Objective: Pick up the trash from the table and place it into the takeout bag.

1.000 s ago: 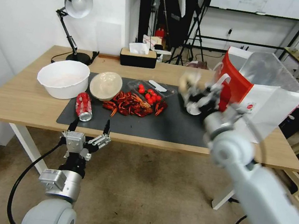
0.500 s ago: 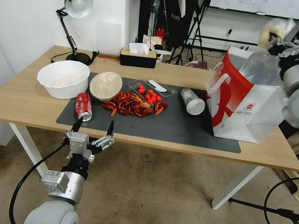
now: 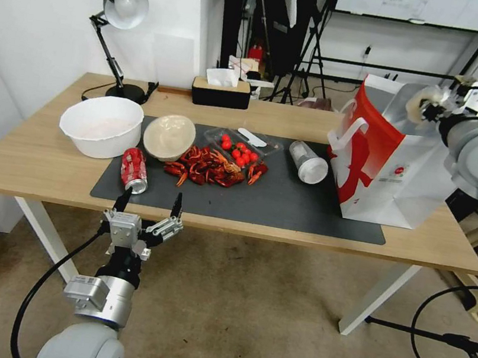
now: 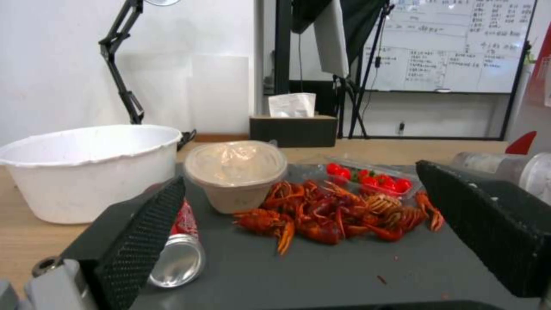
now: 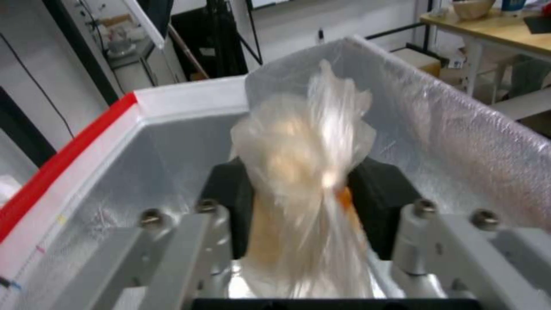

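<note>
Right wrist view: our right gripper pinches a beige plastic-wrapped wad over the silver-lined white paper takeout bag, poised for dropping; our left gripper waits spread.

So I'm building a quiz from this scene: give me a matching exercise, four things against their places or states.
Things:
1. red soda can
2. beige wad
3. clear lidded cup
4. left hand

States:
a. held over the open takeout bag
b. on its side beside the bag
c. open, at the table's front edge
d. on its side near the beige round bowl

Pairs: 1-d, 2-a, 3-b, 4-c
</note>
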Motion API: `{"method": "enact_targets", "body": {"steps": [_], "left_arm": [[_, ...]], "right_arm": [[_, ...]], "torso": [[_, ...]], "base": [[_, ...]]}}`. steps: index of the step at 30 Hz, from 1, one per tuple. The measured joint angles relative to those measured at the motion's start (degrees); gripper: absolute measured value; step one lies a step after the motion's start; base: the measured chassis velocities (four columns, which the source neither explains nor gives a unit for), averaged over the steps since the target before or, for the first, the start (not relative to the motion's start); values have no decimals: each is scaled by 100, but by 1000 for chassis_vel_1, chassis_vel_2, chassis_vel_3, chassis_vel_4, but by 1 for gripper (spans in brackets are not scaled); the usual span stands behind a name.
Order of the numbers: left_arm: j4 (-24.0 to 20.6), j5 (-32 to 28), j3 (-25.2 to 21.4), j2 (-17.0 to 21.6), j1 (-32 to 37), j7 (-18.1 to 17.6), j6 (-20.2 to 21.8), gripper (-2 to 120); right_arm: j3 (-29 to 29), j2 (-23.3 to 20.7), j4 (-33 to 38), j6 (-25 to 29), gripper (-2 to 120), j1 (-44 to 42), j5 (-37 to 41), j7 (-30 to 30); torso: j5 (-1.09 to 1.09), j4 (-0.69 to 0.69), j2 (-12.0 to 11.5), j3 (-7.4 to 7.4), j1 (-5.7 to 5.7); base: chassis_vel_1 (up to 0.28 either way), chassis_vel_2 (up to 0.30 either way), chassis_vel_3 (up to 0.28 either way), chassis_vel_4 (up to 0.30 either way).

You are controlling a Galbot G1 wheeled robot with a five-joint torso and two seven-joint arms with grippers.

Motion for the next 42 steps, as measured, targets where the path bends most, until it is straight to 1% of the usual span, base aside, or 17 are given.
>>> {"method": "enact_targets", "body": {"steps": [2, 4, 6, 8, 10, 12, 13, 16, 17, 20, 21, 24, 27, 34, 35, 37, 42], "left_arm": [[13, -1, 0, 0, -7, 0, 0, 100], [44, -2, 0, 0, -34, -1, 0, 100], [49, -2, 0, 0, -39, -1, 0, 100], [72, -8, 0, 0, -58, -1, 3, 100], [75, -9, 0, 0, -61, -2, 4, 100], [92, -21, -2, 0, -80, -2, 12, 100], [92, -21, -2, 0, -80, -2, 12, 100], [101, -41, -16, 0, -95, -4, 22, 100], [101, -41, -16, 0, -95, -4, 22, 100], [127, -49, -21, 1, -109, -7, 26, 100], [127, -49, -21, 1, -109, -7, 26, 100], [145, -56, -23, 0, -109, -9, 26, 100], [147, -61, -25, 0, -107, -10, 26, 100], [152, -64, -26, 1, -97, -11, 20, 100], [158, -64, -26, 0, -90, -12, 13, 100], [192, -81, -28, 2, -85, -19, -15, 100], [225, -117, -33, 0, -111, -23, -16, 100]], "right_arm": [[0, 0, -1, -15, 45, -4, 3, 1], [0, -6, -4, -41, 58, -12, 4, 0], [0, -7, -4, -41, 60, -12, 4, -1], [15, -15, 18, -40, 72, -14, -3, -27], [22, -16, 30, -30, 74, -14, -4, -42], [81, -41, 183, 284, 88, -60, -186, -315], [81, -41, 183, 284, 88, -60, -186, -315], [238, -115, 575, 860, 97, -290, -489, -805], [238, -115, 575, 860, 97, -290, -489, -805], [431, -188, 1163, 1525, 100, -692, -694, -1262], [431, -188, 1163, 1525, 100, -692, -694, -1262], [752, -229, 1788, 2356, 100, -1488, -1191, -1941], [839, -220, 2172, 2684, 100, -2079, -1596, -2290], [895, 62, 2872, 3397, 100, -3210, -2885, -2766], [952, 169, 3008, 3536, 100, -3513, -3209, -2834], [1143, 860, 3352, 4195, 100, -5173, -4648, -3069], [1089, 1361, 3363, 4675, 100, -6144, -5516, -3085]], "torso": [[0, 0, 0, 0, 0], [0, 0, 0, 0, 0], [0, 0, 0, 0, 0], [0, -1, 0, 0, 0], [0, -1, 0, 0, 0], [-1, 0, 0, 0, 0], [-1, 0, 0, 0, 0], [0, -1, 0, 0, 0], [0, -1, 0, 0, 0], [-1, 0, 0, -1, -1], [-1, 0, 0, -1, -1], [-1, 0, 0, -1, -1], [1, -4, 0, 0, -1], [-1, 1, 0, -1, -1], [-1, 1, 0, -1, -1], [-1, -2, 1, -1, -1], [0, -2, 1, -1, -2]], "base": [[0, 0, 0, 0], [0, 0, 0, 0], [0, 0, 0, 0], [0, 0, 0, 0], [0, 0, 0, 0], [0, 0, 0, 0], [0, 0, 0, 0], [0, 0, 0, 0], [0, 0, 0, 0], [0, 0, 0, 0], [0, 0, 0, 0], [0, 0, 0, 0], [0, 0, 0, 0], [0, 0, 0, 0], [0, 0, 0, 0], [0, 0, 0, 0], [0, 0, 0, 0]]}}
